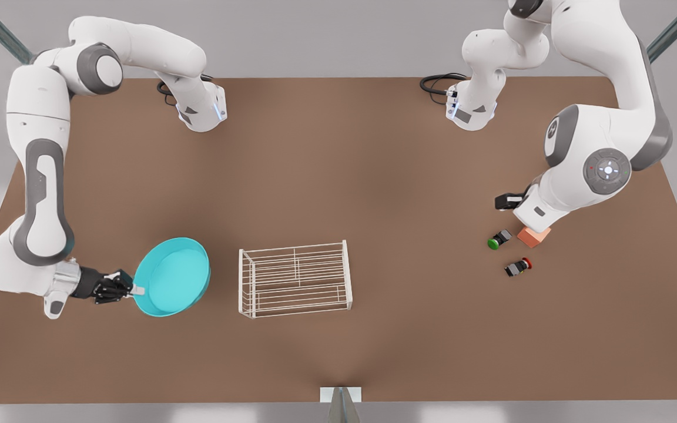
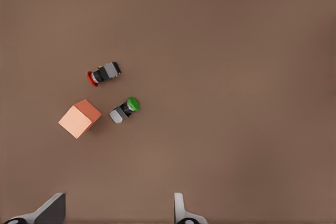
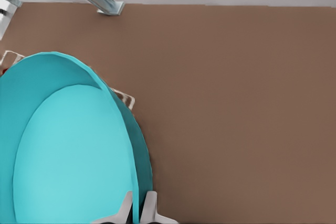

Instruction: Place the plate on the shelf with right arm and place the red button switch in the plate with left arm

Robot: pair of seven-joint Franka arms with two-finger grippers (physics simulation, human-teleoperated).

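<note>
The right gripper [image 3: 137,209] pinches the rim of the turquoise plate [image 3: 63,156] — one finger inside, one outside. The plate stands over the brown tabletop [image 3: 236,103]; a corner of the white shelf [image 3: 125,98] shows just behind it.

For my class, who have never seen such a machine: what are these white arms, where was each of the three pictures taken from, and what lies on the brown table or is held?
These are simulator renders of two white robot arms, each ending in a two-finger gripper. One picture looks down on the brown table; the other two come from cameras on the wrists.

The right gripper pinches the rim of the round turquoise plate, close up in its wrist picture. Beside it stands the white wire shelf.

The left gripper, open, hangs above three small things: a black switch with a red cap, a like switch with a green cap, and an orange-pink cube.
</note>
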